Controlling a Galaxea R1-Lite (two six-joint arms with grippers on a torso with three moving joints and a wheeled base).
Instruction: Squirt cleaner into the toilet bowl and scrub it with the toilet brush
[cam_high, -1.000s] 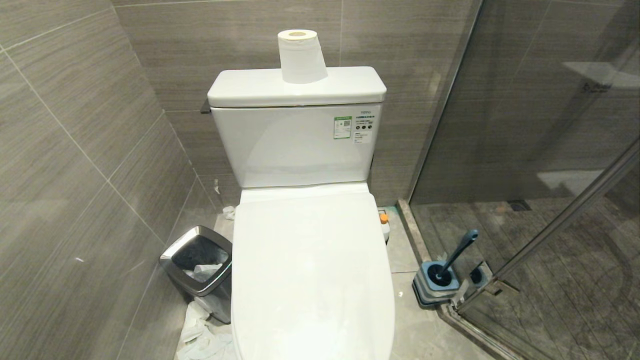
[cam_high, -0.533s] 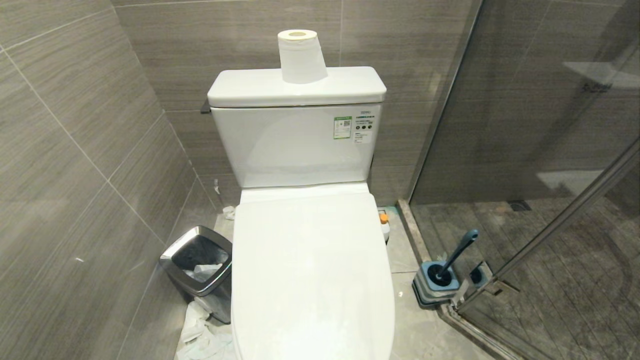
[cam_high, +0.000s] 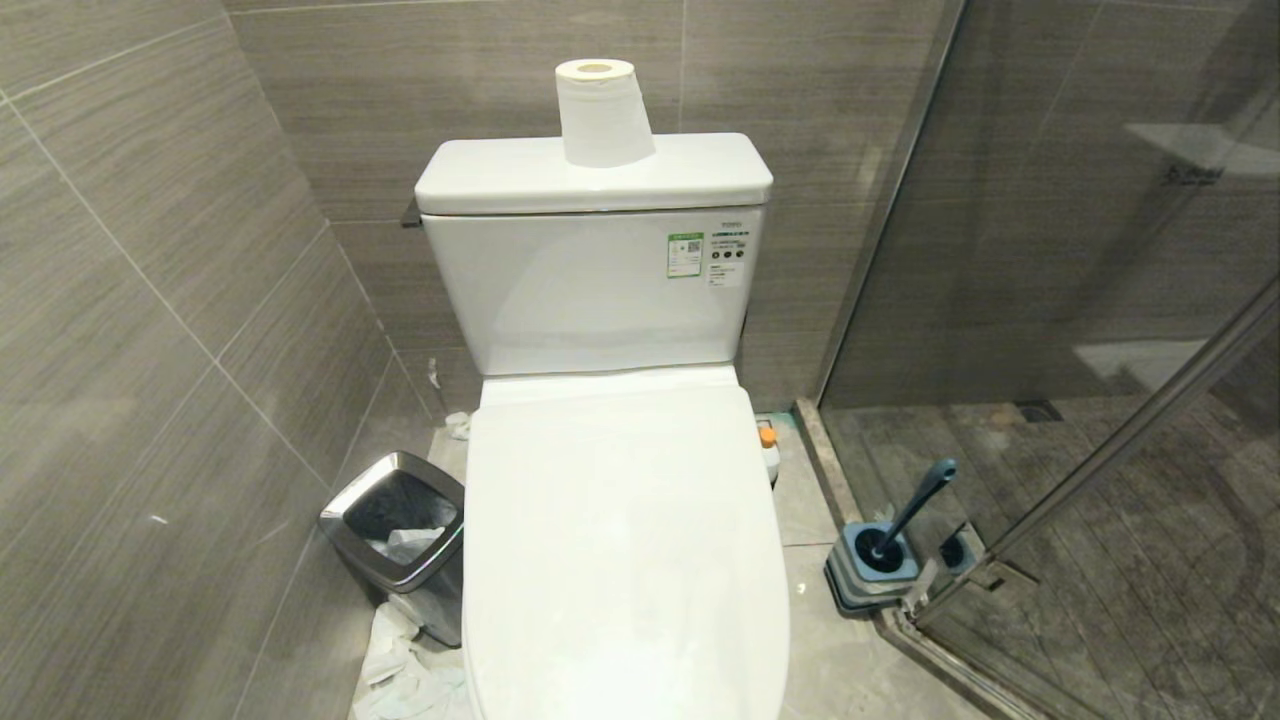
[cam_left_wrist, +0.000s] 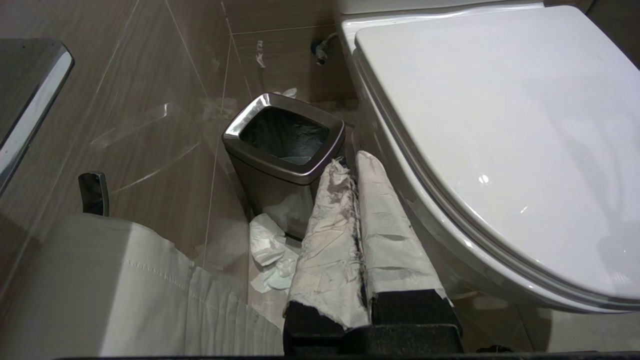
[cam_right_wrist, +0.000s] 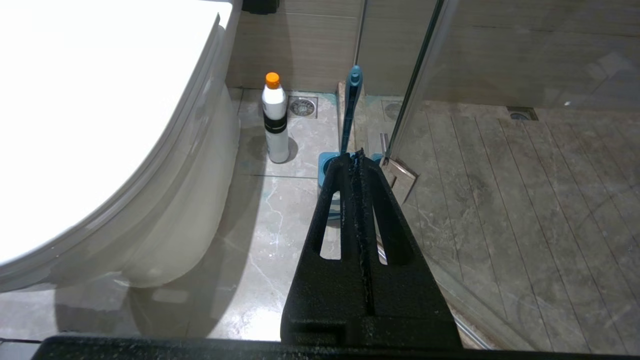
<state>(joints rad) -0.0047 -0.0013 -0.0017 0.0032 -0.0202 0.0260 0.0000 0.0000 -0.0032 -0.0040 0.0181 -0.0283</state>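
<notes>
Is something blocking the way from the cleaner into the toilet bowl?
Yes. The toilet lid is closed over the bowl, so the cleaner, standing on the floor beside the toilet, cannot be squirted in until the lid is lifted.

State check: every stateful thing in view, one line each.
Toilet lid: down, covering the bowl.
Cleaner: upright on floor, capped.
Brush: in its holder, leaning.
Bin: open, lined, paper inside.
Paper roll: upright on tank.
Left pincer: shut, empty.
Right pincer: shut, empty.
</notes>
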